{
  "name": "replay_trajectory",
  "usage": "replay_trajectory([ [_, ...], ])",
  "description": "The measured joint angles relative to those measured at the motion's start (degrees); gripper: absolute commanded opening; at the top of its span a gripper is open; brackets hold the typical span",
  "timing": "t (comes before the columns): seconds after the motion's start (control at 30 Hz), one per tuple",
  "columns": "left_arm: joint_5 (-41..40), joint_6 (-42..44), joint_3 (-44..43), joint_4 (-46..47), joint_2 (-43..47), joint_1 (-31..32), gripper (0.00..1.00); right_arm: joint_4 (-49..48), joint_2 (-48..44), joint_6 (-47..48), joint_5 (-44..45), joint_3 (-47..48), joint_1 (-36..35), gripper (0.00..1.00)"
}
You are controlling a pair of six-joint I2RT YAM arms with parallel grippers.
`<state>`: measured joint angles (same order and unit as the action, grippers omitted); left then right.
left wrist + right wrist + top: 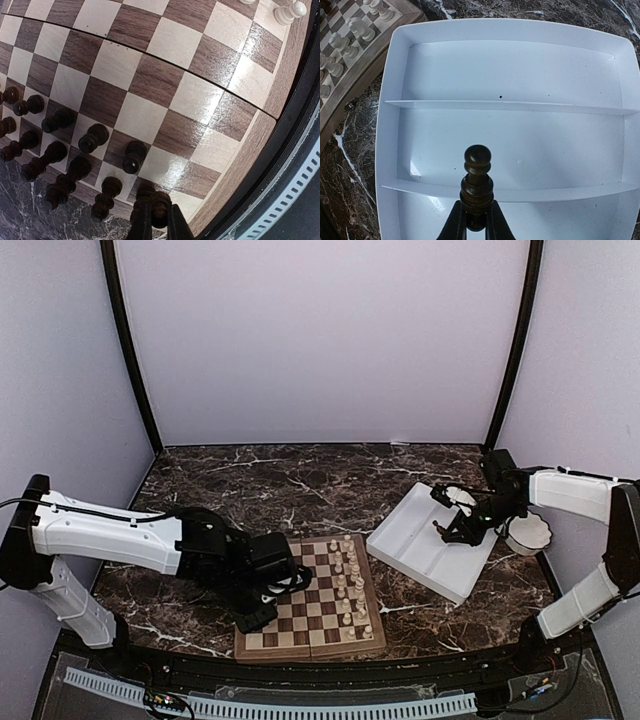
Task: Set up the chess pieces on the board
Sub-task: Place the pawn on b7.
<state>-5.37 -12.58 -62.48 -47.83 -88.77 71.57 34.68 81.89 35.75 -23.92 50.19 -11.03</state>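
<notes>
The board (312,651) lies at the table's near middle and fills the left wrist view (165,75). Several dark chess pieces (92,139) stand in two rows along its left side. My left gripper (262,592) hangs over that side, shut (158,214) on a dark piece (160,200) above the near corner squares. I cannot tell whether that piece touches the board. My right gripper (456,530) is over the white tray, shut (476,220) on a dark pawn (477,175) held tilted.
The white divided tray (430,550) lies right of the board, and its compartments show bare in the right wrist view (510,65). Cream-white pieces (350,580) stand along the board's right side (360,27). A small white bowl (528,533) sits at the far right.
</notes>
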Motion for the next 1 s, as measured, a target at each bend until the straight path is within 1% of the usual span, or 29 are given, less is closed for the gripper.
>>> replay_trajectory([
  [0.37, 0.2, -0.22, 1.84, 5.57, 0.39, 0.61, 0.02, 0.0, -0.17, -0.04, -0.33, -0.5, 0.11, 0.05],
  [0.73, 0.63, -0.55, 3.17, 7.34, -0.46, 0.61, 0.02, 0.0, -0.17, -0.04, -0.55, -0.52, 0.24, 0.05],
  [1.0, 0.83, -0.52, 3.65, 7.96, -1.66, 0.61, 0.1, 0.0, -0.17, -0.04, -0.55, -0.61, 0.26, 0.05],
])
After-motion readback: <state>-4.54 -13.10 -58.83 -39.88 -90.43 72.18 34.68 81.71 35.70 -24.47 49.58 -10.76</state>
